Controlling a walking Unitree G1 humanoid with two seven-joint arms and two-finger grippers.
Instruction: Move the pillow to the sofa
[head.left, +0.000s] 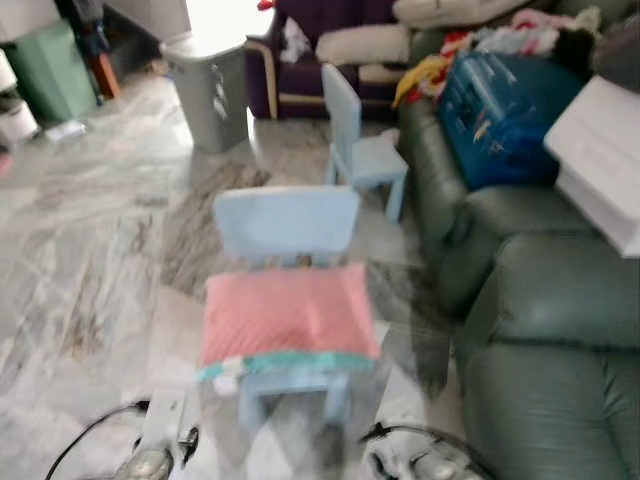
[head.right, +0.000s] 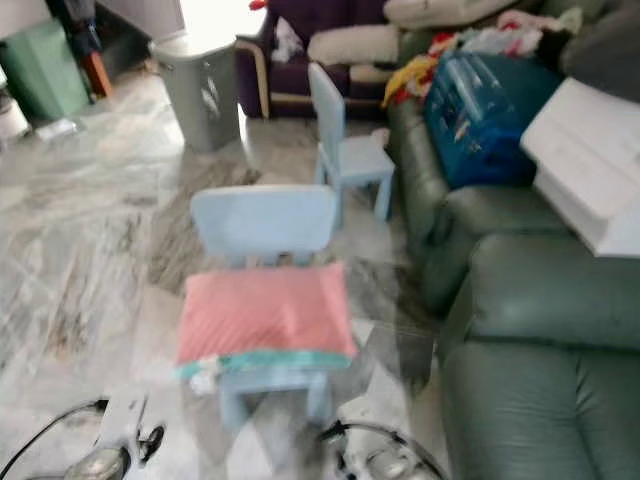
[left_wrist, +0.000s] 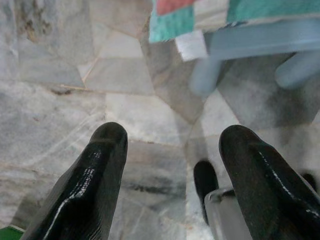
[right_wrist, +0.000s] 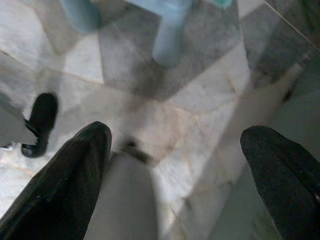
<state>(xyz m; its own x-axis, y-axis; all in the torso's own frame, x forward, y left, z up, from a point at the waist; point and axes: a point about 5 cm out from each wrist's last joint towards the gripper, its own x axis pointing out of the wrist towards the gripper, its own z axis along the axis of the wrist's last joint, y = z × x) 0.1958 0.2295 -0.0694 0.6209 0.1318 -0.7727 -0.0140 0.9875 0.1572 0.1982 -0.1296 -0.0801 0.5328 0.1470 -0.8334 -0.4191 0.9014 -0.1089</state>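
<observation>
Pillow (head.left: 288, 312), pink with a teal band along its near edge, lies flat on the seat of a small pale blue chair (head.left: 287, 224) standing on the marble floor (head.left: 90, 260) directly ahead. The chair's backrest rises at the far side of the pillow. The head views are somewhat blurred.

Both grippers hang well above the floor and short of the chair, touching neither it nor the pillow. The left gripper (left_wrist: 172, 165) has its two black fingers spread well apart, with bare marble between them; beyond its fingertips are the pillow's teal corner (left_wrist: 172, 25) and the chair's legs. The right gripper (right_wrist: 175, 165) is likewise wide open over the floor, with a chair leg (right_wrist: 170, 35) farther on and the green sofa's side at the edge of the picture. So the pillow lies ahead of both grippers and below them, roughly between the two arms.

To the right runs a dark green leather sofa (head.left: 545, 350), its near cushions bare. Farther along it sit a blue bag (head.left: 500, 110), a white box (head.left: 605, 160) and a heap of coloured clothes (head.left: 520, 35). A second small blue chair (head.left: 358, 145) stands farther off, just beside the sofa's arm. A grey bin (head.left: 208, 90) stands at the far left of that, with a purple armchair (head.left: 320, 50) behind.
</observation>
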